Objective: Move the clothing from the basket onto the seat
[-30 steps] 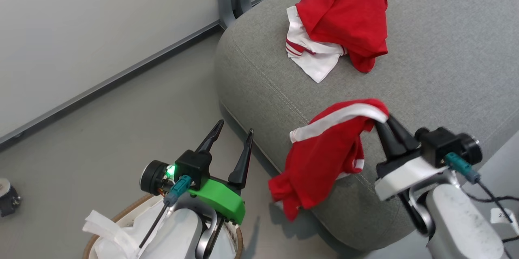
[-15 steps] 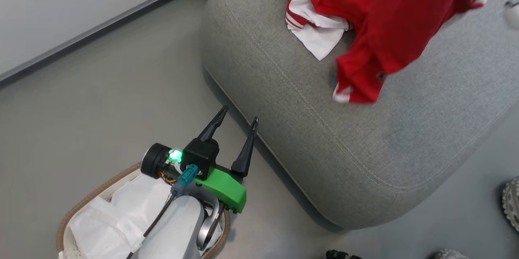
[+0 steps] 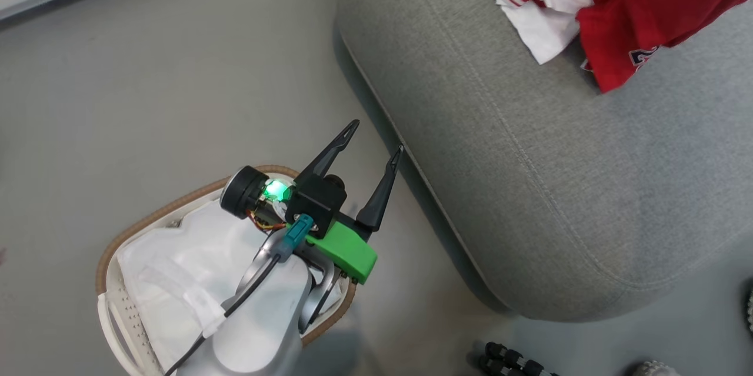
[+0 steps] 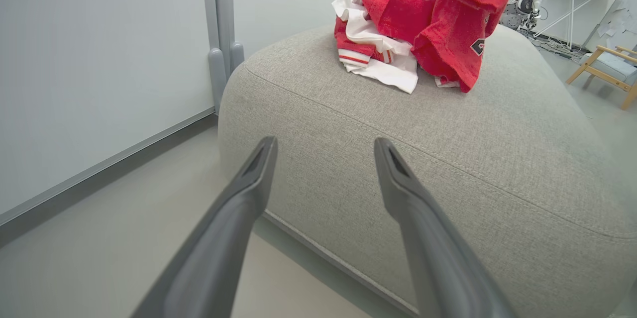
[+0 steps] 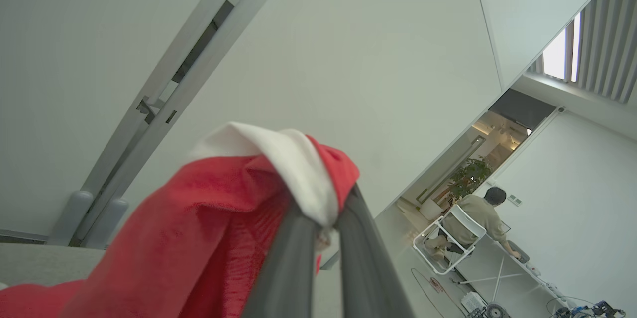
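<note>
Right wrist view: right tool (image 5: 326, 223) pinching red clothing (image 5: 199, 223) | head view: left tool (image 3: 376, 136) spread wide, empty, by basket (image 3: 147, 218) near seat (image 3: 529, 176)

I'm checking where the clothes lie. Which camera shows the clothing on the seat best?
The left wrist view: the clothing lies heaped on the seat, almost all in frame. The head view crops it at the upper right edge. The right wrist view shows one red-and-white piece pinched in the right gripper.
</note>
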Available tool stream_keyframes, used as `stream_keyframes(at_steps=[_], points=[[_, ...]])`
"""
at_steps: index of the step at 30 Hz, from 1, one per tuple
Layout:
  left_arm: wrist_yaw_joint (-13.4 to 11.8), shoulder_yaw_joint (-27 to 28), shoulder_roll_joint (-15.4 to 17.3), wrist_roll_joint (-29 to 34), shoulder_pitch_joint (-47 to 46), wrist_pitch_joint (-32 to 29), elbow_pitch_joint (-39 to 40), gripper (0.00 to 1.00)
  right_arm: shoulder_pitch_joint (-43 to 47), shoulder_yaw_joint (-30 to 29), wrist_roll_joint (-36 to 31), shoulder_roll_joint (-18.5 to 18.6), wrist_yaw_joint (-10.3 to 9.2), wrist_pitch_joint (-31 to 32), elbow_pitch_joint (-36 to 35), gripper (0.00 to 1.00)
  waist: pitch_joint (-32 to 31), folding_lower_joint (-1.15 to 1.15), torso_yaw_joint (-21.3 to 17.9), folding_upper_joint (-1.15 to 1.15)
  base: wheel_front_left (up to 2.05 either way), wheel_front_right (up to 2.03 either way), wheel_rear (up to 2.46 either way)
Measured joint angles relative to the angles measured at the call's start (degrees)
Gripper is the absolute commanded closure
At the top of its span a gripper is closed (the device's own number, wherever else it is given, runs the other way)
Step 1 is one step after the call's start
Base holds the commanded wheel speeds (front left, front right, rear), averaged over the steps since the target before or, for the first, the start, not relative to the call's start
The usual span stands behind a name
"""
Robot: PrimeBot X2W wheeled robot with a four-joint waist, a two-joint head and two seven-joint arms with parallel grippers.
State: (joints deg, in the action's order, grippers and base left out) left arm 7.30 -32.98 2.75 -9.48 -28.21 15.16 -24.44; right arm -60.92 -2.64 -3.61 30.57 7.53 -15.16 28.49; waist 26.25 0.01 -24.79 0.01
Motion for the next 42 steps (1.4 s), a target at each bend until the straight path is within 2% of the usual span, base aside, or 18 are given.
stream_keyframes(at_steps=[6,11,12,13,14,15,22,28,35,42], points=[[0.0,-1.2,0.0,-0.2,-1.5,0.0,0.0,0.00,7.0,-4.1,-1.6,-5.0,0.00,0.0,8.7,1.00,3.2,0.00,3.7,0.00,0.00,0.00,0.00],[0.0,-1.9,0.0,-0.4,-1.9,0.0,0.0,0.00,13.7,-4.9,-1.9,-8.6,0.00,0.0,13.1,1.00,5.3,0.00,6.2,0.00,0.00,0.00,0.00],[0.0,-1.9,0.0,-0.5,-1.9,0.0,0.0,0.00,15.0,-5.4,-1.7,-9.1,0.00,0.0,13.8,0.94,5.6,0.00,6.6,0.00,0.00,0.00,0.00],[0.0,-1.7,0.0,-0.6,-1.9,0.0,0.0,0.00,16.2,-5.9,-1.4,-9.6,0.00,0.0,14.5,0.80,5.7,0.00,6.9,0.00,0.00,0.00,0.00],[0.0,-1.7,0.0,-0.6,-1.9,0.0,-0.1,0.00,17.2,-6.4,-1.3,-10.1,0.00,0.0,14.9,0.55,5.8,0.00,7.1,0.00,0.00,0.00,0.00],[0.0,-1.6,0.1,-0.7,-1.9,0.0,-0.2,0.00,19.1,-6.9,-1.2,-10.9,0.00,0.0,14.9,0.00,5.5,0.00,7.1,0.00,0.00,0.00,0.00],[0.0,-1.1,0.1,-1.8,-0.5,0.0,-1.1,0.00,26.1,-8.5,0.7,-13.4,0.00,0.0,11.9,0.00,2.7,0.00,5.9,0.00,0.00,0.00,0.00],[0.0,-0.6,0.1,-3.5,2.2,0.0,-1.6,0.00,31.8,-7.9,2.0,-13.6,0.00,0.0,8.8,0.00,-2.2,-0.01,4.3,0.00,0.00,0.00,0.00],[-0.3,1.7,0.0,-5.1,6.7,0.0,-0.9,0.00,37.0,-3.9,3.9,-14.9,0.00,0.0,2.1,0.00,-8.6,-0.01,3.8,0.00,0.00,0.00,0.00],[-1.9,5.2,0.0,-6.0,9.7,0.0,-0.1,0.00,38.0,0.4,5.8,-17.1,0.00,0.0,-4.4,0.00,-13.1,-0.01,5.3,0.00,0.00,0.00,0.00]])
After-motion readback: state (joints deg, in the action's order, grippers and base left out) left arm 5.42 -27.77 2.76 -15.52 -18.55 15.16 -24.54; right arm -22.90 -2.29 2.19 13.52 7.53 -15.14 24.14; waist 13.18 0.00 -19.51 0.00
